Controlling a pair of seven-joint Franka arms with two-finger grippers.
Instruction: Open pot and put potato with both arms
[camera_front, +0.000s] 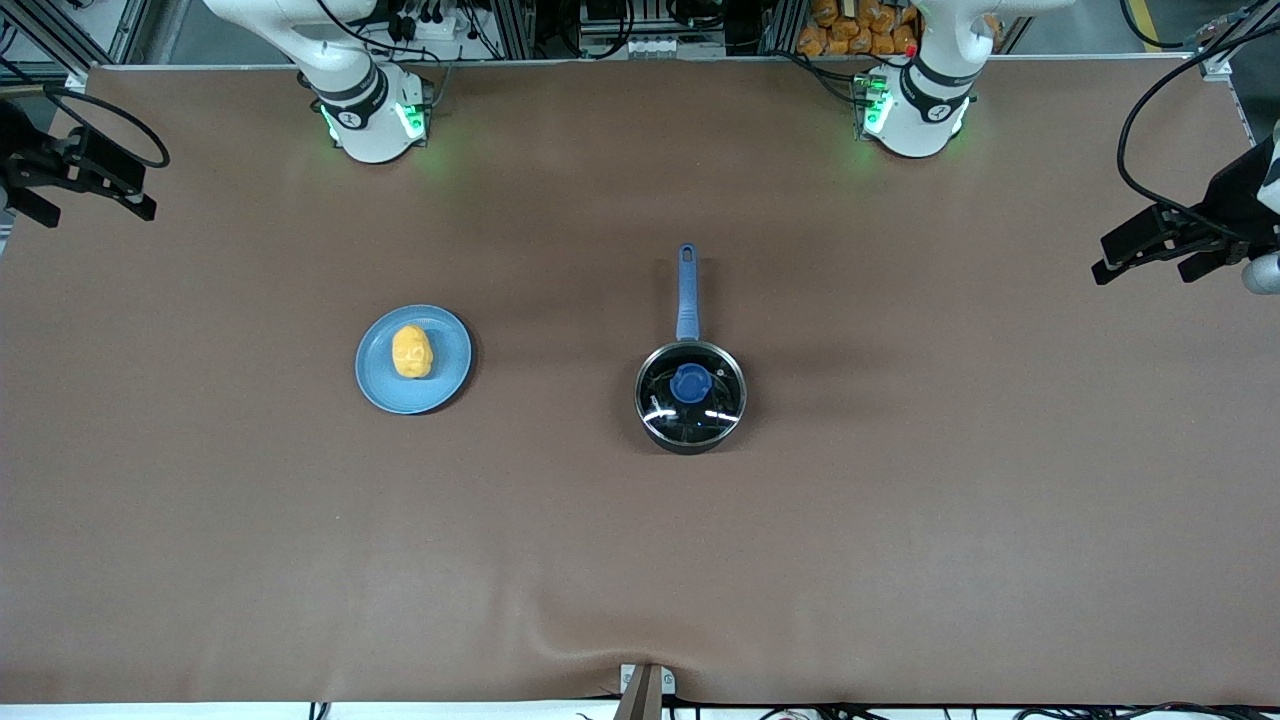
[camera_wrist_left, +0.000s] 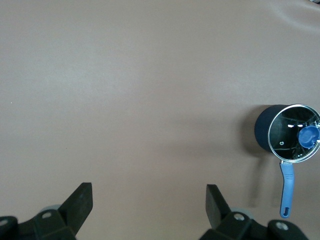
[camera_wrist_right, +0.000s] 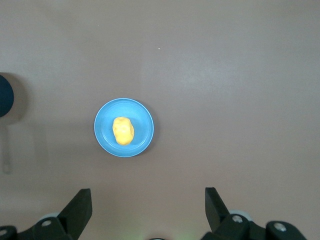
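Pot (camera_front: 690, 397) sits lidded mid-table, potato (camera_front: 412, 352) on its blue plate (camera_front: 447, 378), while left gripper (camera_wrist_left: 149, 202) and right gripper (camera_wrist_right: 148, 206) wait, both spread open.

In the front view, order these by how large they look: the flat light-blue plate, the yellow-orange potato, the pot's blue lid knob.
Largest to smallest:
1. flat light-blue plate
2. yellow-orange potato
3. blue lid knob, only slightly smaller than the potato

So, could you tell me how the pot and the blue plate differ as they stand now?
The pot is black, deep-walled and covered by a clear glass lid with a blue knob; the plate is flat, light blue and uncovered. The pot has a long blue handle; the plate has none. The plate carries the potato. Both are round and rest on the table, untouched by either gripper.
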